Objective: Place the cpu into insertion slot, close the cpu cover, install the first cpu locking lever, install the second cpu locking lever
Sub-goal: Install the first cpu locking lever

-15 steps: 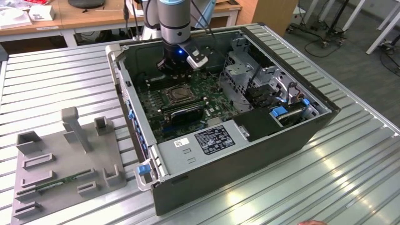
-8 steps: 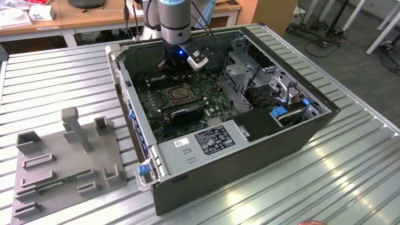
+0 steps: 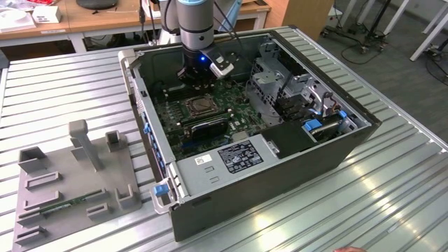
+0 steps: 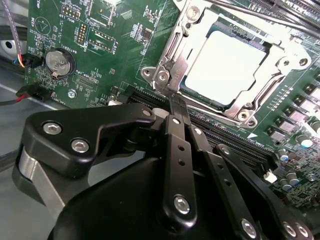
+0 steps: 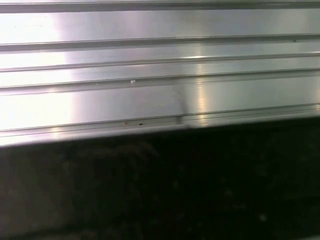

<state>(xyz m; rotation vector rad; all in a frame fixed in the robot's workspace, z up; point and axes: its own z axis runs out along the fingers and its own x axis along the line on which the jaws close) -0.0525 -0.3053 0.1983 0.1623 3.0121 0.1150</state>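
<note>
- The black claw (image 4: 173,102) hung inside the open dark grey computer case (image 3: 280,173), its fingers drawn narrow together with nothing seen between them.
- In the second wrist view its tip sat just beside the corner tab of the thin square silver cpu cover (image 4: 170,55).
- The small flat silver-grey cpu (image 4: 227,62) lay in the square black-rimmed insertion slot (image 4: 200,96) on the green board (image 4: 115,45), showing through the cover's window.
- The case rested on the ribbed metal desk (image 3: 70,89).
</note>
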